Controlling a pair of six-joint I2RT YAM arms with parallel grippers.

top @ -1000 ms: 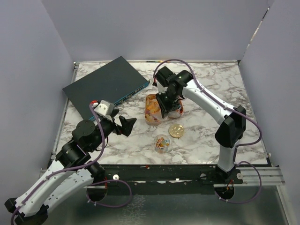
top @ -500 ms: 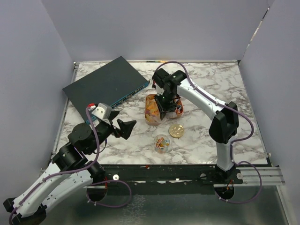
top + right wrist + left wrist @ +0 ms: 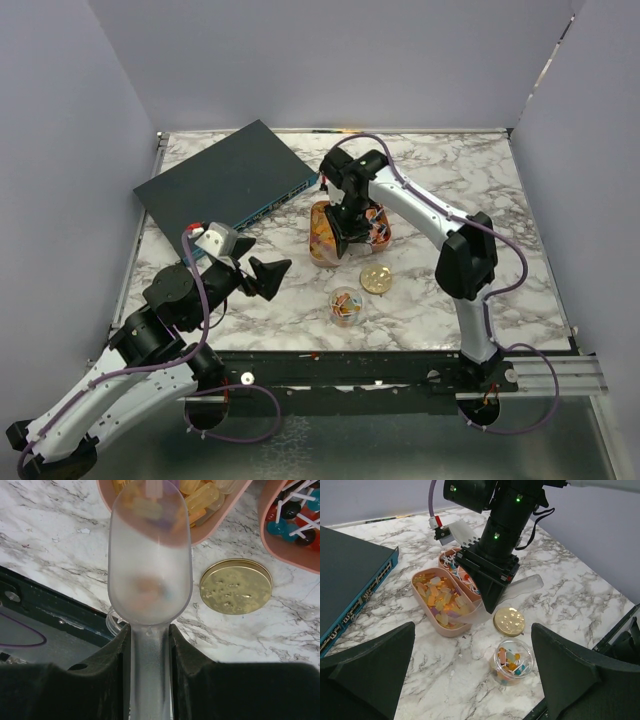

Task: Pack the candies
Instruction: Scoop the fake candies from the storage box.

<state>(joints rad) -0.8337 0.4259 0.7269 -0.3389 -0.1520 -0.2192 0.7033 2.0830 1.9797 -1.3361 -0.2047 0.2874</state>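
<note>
Right gripper (image 3: pixel 150 645) edged left, clamped on the scoop (image 3: pixel 150 570) over the tray (image 3: pixel 426 609) — gold lid (image 3: pixel 236 586) beside — left gripper (image 3: pixel 262 272) agape, empty.

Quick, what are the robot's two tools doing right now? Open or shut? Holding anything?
Left tool: open, holding nothing.
Right tool: closed on the handle of the clear scoop.

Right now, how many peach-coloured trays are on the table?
2. One tray, holding orange-yellow candies, lies at the scoop's tip; the other tray, with mixed-colour sweets, sits beside it, partly hidden by the right gripper. No others show.
</note>
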